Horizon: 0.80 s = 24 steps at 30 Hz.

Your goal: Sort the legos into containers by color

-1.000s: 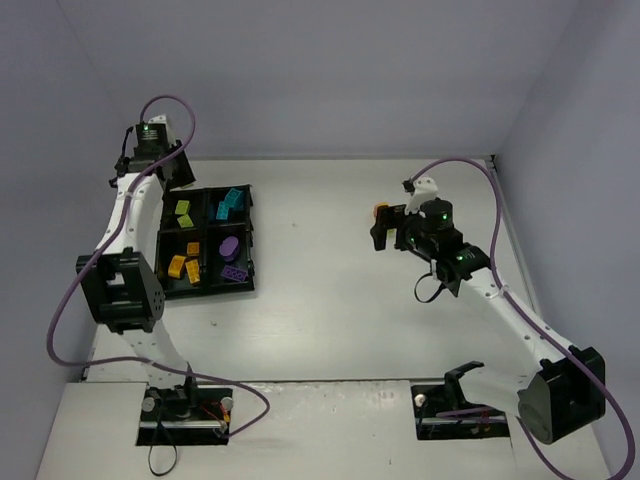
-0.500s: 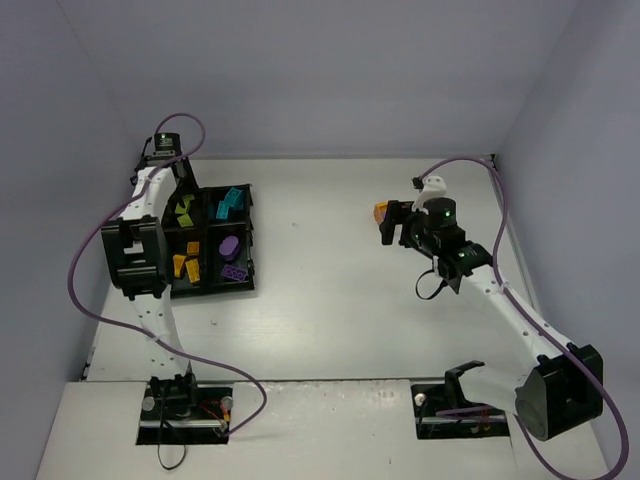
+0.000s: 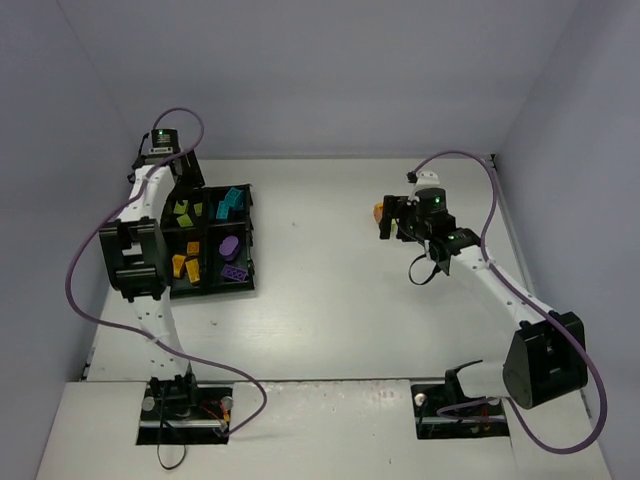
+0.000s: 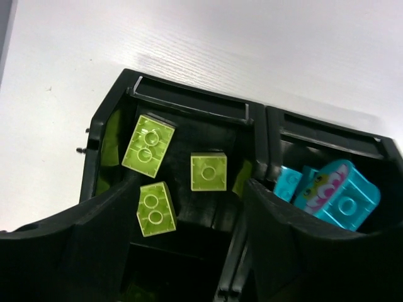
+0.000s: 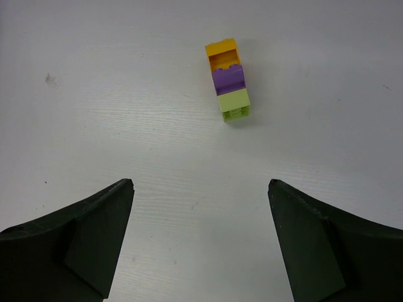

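Observation:
The black tray (image 3: 210, 288) lies at the table's left, with the legos sorted into its four containers. Yellow-green bricks (image 3: 184, 213) fill the far-left one, cyan bricks (image 3: 231, 203) the far-right, orange bricks (image 3: 185, 266) the near-left and purple pieces (image 3: 231, 258) the near-right. My left gripper (image 3: 186, 185) hangs open over the far-left container; its wrist view shows three yellow-green bricks (image 4: 208, 171) below its empty gripper (image 4: 192, 207). A stack of orange, purple and yellow-green bricks (image 5: 227, 78) stands on the table just beyond my open right gripper (image 5: 200, 189), apart from it.
Cyan bricks (image 4: 340, 195) show past the tray's dividing wall (image 4: 259, 145) in the left wrist view. The stack (image 3: 379, 211) stands right of centre, close to the right gripper (image 3: 388, 219). Blue walls close the table at back and sides.
My left arm has swung in over the tray's far-left container and its jaws have opened. The right gripper has shifted slightly toward the far side, staying open by the stack.

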Available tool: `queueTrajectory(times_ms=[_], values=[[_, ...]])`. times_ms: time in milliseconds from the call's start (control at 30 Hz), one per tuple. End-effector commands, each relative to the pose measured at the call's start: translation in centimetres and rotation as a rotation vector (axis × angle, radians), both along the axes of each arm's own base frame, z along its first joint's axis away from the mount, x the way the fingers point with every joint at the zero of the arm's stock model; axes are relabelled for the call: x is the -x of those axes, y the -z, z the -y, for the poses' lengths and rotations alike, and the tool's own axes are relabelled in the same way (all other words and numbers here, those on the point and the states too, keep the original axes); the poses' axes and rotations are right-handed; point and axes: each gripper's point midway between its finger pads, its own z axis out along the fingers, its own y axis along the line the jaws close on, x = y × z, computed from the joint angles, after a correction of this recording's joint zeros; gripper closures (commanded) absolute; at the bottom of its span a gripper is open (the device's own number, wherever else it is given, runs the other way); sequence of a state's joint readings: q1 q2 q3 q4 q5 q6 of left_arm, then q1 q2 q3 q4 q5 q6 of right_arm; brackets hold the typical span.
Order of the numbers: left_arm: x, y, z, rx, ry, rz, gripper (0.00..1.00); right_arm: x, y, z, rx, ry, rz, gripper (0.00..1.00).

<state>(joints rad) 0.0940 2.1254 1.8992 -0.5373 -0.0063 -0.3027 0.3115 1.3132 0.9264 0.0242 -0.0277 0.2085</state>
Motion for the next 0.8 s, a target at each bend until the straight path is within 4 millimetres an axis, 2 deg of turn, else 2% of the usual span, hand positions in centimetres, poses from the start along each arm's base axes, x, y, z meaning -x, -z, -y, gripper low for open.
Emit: queueTrajectory(times_ms=[0, 100, 133, 167, 233, 267, 300, 333, 367, 433, 467, 500, 533, 567, 600, 767], values=[[0.0, -9.8, 0.8, 0.027, 0.015, 0.229, 0.37, -2.4, -2.6, 1.0, 0.026, 0.049, 0.085, 0.15], [1.6, -12.7, 2.4, 0.063, 0.042, 0.288, 0.28, -3.2, -1.8, 1.4, 0.039, 0.065, 0.06, 0.15], [2.4, -14.9, 2.9, 0.084, 0.043, 0.334, 0.25, -3.6, -1.5, 1.5, 0.04, 0.071, 0.052, 0.15], [3.1, -14.8, 3.8, 0.127, 0.069, 0.334, 0.24, -3.9, -1.3, 1.5, 0.041, 0.073, 0.046, 0.15], [4.4, -16.0, 4.7, 0.183, 0.071, 0.364, 0.2, -4.5, -0.9, 1.6, 0.055, 0.076, 0.037, 0.14], [5.4, -18.4, 5.5, 0.207, 0.099, 0.424, 0.17, -5.0, -0.4, 1.5, 0.066, 0.075, 0.027, 0.13], [6.3, -17.6, 5.6, 0.224, 0.087, 0.407, 0.16, -5.4, -0.3, 1.6, 0.074, 0.078, 0.024, 0.12], [6.9, -18.0, 5.7, 0.259, 0.065, 0.416, 0.13, -5.8, 0.7, 1.7, 0.099, 0.075, 0.005, 0.11], [8.0, -18.9, 6.2, 0.29, 0.082, 0.426, 0.13, -6.4, 0.4, 1.6, 0.105, 0.071, 0.012, 0.11], [9.2, -18.4, 6.2, 0.331, 0.049, 0.39, 0.12, -7.0, 1.8, 1.5, 0.138, 0.055, -0.014, 0.1], [9.8, -19.1, 6.5, 0.343, 0.063, 0.403, 0.12, -7.4, 2.0, 1.5, 0.147, 0.049, -0.013, 0.1], [10.4, -18.7, 7.2, 0.367, 0.091, 0.393, 0.12, -7.9, 1.9, 1.5, 0.155, 0.048, -0.008, 0.1], [11.0, -19.3, 7.6, 0.385, 0.095, 0.405, 0.13, -8.3, 2.9, 1.5, 0.178, 0.038, -0.023, 0.1], [11.3, -19.3, 7.8, 0.396, 0.098, 0.405, 0.19, -8.9, 2.8, 1.4, 0.185, 0.032, -0.017, 0.1], [11.9, -19.0, 8.2, 0.41, 0.104, 0.394, 0.21, -9.2, 3.9, 1.3, 0.202, 0.024, -0.035, 0.11], [14.3, -18.1, 10.2, 0.382, 0.162, 0.343, 0.23, -10.6, 6.0, 1.3, 0.251, 0.002, -0.059, 0.16]])
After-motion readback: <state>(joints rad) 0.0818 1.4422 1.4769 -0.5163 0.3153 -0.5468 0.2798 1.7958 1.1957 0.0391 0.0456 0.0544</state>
